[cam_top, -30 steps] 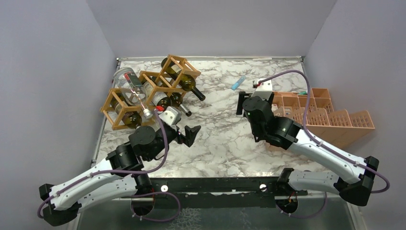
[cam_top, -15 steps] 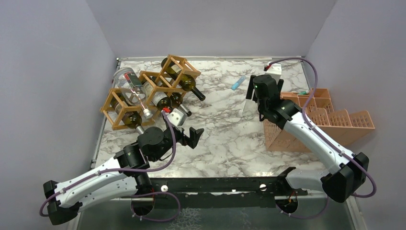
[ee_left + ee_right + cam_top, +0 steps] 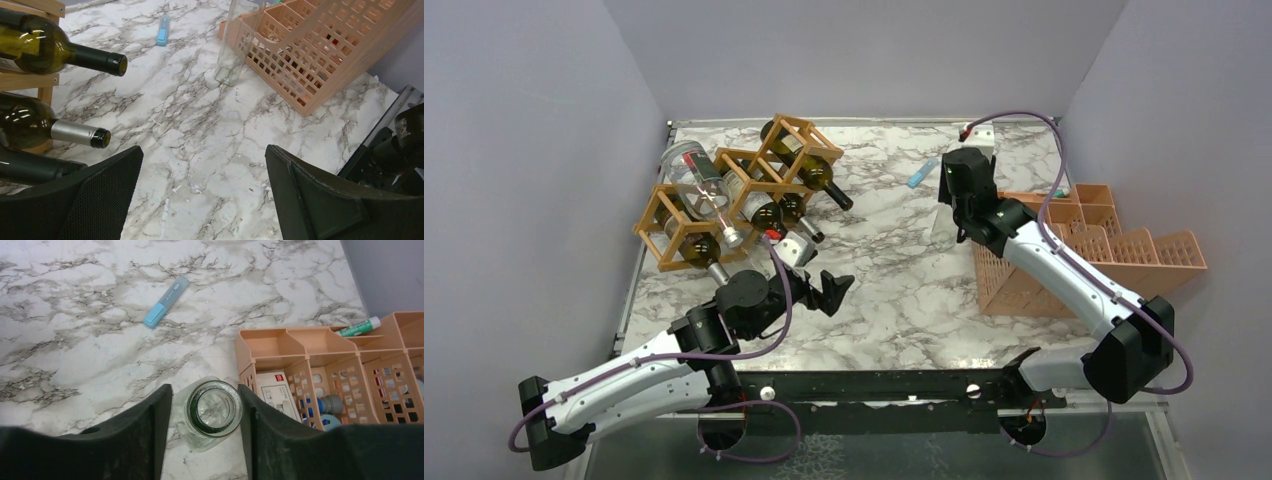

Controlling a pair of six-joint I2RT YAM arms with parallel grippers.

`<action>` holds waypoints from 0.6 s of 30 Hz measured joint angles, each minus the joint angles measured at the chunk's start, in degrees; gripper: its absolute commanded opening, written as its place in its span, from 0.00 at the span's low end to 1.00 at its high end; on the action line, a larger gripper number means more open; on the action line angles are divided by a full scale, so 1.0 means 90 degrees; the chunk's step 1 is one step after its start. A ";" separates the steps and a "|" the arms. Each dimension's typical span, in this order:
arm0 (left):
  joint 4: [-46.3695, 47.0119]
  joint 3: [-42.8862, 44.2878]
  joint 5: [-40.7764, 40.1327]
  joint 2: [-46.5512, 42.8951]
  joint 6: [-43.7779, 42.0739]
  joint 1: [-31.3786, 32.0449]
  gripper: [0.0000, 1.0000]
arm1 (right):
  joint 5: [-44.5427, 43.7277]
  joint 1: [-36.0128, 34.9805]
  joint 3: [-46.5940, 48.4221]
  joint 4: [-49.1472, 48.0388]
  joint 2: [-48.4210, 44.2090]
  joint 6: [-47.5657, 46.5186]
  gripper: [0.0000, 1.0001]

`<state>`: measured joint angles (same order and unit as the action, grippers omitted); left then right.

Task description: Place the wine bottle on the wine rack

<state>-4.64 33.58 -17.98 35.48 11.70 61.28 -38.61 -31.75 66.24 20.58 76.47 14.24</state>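
Note:
A clear glass wine bottle (image 3: 941, 230) stands upright on the marble table beside the pink crate. My right gripper (image 3: 954, 203) hangs over it. In the right wrist view the bottle's open mouth (image 3: 214, 407) sits between my fingers; the right gripper (image 3: 205, 390) is open, with a small gap on the left side. The wooden wine rack (image 3: 686, 232) at the far left holds several bottles (image 3: 816, 174) lying down. My left gripper (image 3: 832, 291) is open and empty over the table, near the rack; its wrist view (image 3: 204, 152) shows three bottle necks (image 3: 97, 59) on the left and the clear bottle (image 3: 234, 47) far off.
A salmon-pink gridded crate (image 3: 1124, 255) with small items stands at the right, right next to the clear bottle; it also shows in the left wrist view (image 3: 320, 55). A blue marker (image 3: 921, 173) lies on the table behind the bottle. Grey walls enclose the table.
My right arm has swung back and down from over the crate's front to above the clear bottle, its fingers now straddling the bottle's mouth. My left gripper drifted slightly right and nearer.

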 measured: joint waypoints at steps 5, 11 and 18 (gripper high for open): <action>0.0143 -0.0085 0.0124 0.0061 0.0112 0.0000 0.99 | 0.0078 0.0041 -0.0075 -0.0299 -0.0036 -0.0289 0.23; 0.0413 -0.0204 0.0170 0.0219 0.0185 0.0000 0.99 | 0.0474 0.0041 -0.0231 -0.0284 -0.0296 -0.0447 0.01; 0.0969 -0.0219 0.0393 0.0784 0.0238 0.0000 0.99 | 0.1292 0.0044 -0.0233 0.0214 -0.0767 -0.0486 0.01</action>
<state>4.08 31.62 -14.44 42.54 13.85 61.28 -26.98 -31.35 64.14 22.50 69.56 9.87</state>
